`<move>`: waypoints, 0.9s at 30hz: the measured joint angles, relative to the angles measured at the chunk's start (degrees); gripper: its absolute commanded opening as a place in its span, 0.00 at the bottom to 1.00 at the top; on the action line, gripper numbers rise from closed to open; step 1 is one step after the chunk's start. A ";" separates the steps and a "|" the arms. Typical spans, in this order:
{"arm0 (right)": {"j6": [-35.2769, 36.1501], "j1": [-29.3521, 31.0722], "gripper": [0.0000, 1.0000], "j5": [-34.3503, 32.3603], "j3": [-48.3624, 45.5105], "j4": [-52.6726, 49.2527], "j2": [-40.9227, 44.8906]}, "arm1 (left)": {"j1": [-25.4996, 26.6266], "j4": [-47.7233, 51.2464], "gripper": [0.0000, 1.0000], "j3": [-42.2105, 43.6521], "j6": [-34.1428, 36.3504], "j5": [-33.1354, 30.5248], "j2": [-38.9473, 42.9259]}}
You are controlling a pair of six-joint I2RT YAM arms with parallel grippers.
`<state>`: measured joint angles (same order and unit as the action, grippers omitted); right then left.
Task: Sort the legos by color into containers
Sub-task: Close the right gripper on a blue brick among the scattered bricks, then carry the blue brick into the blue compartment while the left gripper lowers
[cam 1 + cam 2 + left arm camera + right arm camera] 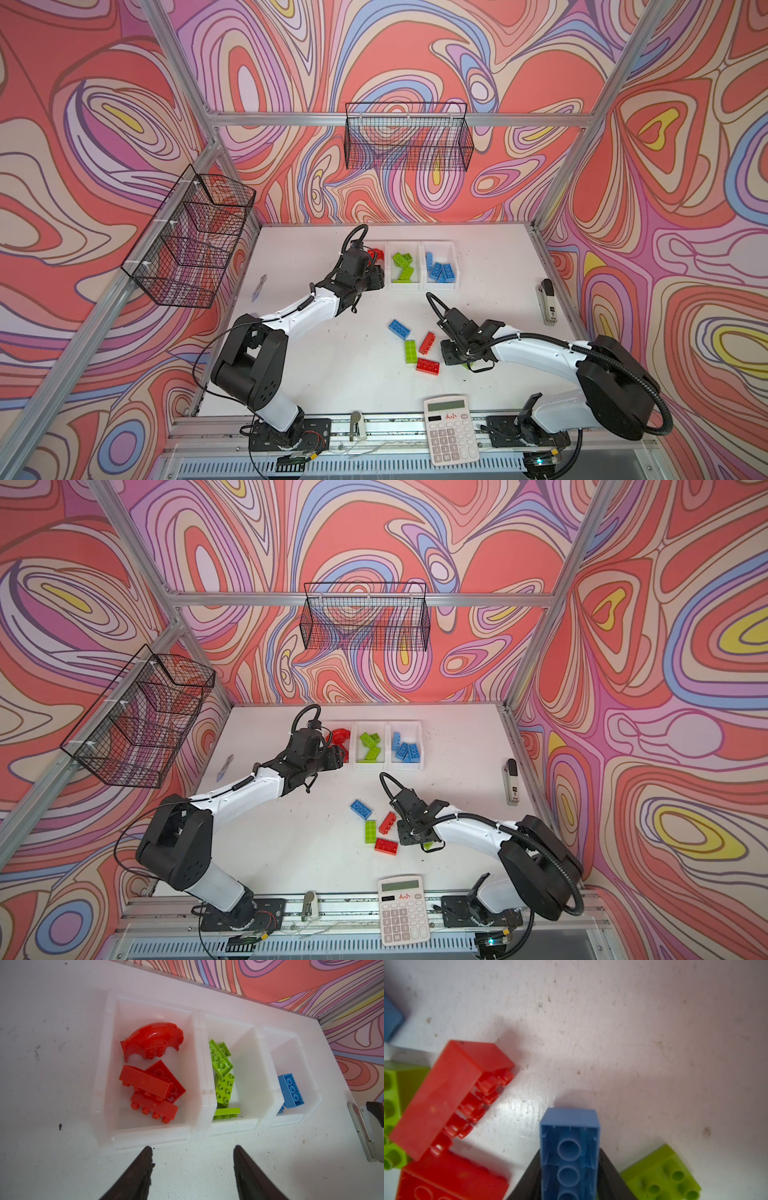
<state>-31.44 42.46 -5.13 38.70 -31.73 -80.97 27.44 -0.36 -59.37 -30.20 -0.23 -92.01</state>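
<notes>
Six legos lie outside the bins by our count, so we judge the sort roughly two thirds done.

Both top views: three joined white plastic bins [439,245] at the far side of the white counter [332,365]. The green and blue ones hold matching bricks; the red bin is mostly hidden behind the left arm. Loose mid-counter, near each other: blue studded plastic brick [400,329], lime green studded brick [410,351], red brick on its side [427,343], flat red brick [428,366]. A second lime green brick [469,365] peeks out beside the right gripper [455,359], low at the counter. Left gripper [376,279] hovers at the red bin.

Left wrist view: red bin has a red arch piece [152,1040] plus three red bricks [149,1088]. Middle bin has about four lime green bricks [223,1076]. End bin shows a light blue brick [291,1091], with more hidden by its wall. No colours mixed. Left gripper's jaws are apart with nothing between them.

Right wrist view: right gripper is clamped on the sixth piece, a blue brick with hollow underside [569,1142], fingers [609,1169] pressed on both long sides. We cannot tell if it is lifted. Left to do: this one to the blue bin, then five more.
</notes>
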 measured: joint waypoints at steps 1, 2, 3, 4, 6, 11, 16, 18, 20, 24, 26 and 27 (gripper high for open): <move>-0.13 0.00 0.36 -0.15 0.09 -0.07 0.00 | 0.00 0.09 0.64 0.00 0.20 0.00 0.00; -0.15 0.00 0.35 -0.35 0.26 -0.13 0.00 | 0.00 0.26 0.64 0.00 0.42 0.00 0.00; -0.20 0.00 0.33 -0.74 0.63 -0.37 0.00 | 0.00 0.42 0.64 0.00 0.66 0.00 0.00; -0.20 0.00 0.32 -1.31 1.20 -0.68 0.07 | 0.00 0.57 0.64 0.00 0.98 0.00 0.00; -0.13 -0.42 0.31 -2.36 2.82 -1.49 0.48 | 0.00 0.87 0.64 0.00 1.75 0.00 0.00; 2.01 -6.67 0.29 -2.58 8.20 -1.97 3.37 | 0.00 1.68 0.63 0.22 4.20 0.00 0.39; 6.10 -15.10 0.29 -1.66 16.09 -1.27 2.19 | 0.26 2.82 0.61 2.93 6.32 -0.04 3.93; 8.04 -17.62 0.29 -0.83 20.09 0.02 -0.59 | 0.70 2.89 0.61 4.83 7.17 -0.22 6.05; 9.51 -19.37 0.29 0.26 23.54 2.08 -4.15 | 1.53 3.15 0.61 6.36 8.07 -0.44 7.65; 11.98 -22.03 0.30 2.51 31.28 5.57 -13.46 | 3.91 4.50 0.61 8.90 10.16 -1.33 10.27; 13.11 -22.73 0.32 3.21 36.06 6.40 -18.47 | 4.83 5.31 0.61 9.97 10.97 -1.44 11.56; 13.70 -23.04 0.34 3.61 39.01 7.02 -21.44 | 5.16 5.90 0.61 10.40 11.23 -1.60 12.31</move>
<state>-17.74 19.42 -1.52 77.71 -24.71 -102.41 32.60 5.54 -48.97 -18.96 -1.83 -79.70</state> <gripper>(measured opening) 0.337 0.609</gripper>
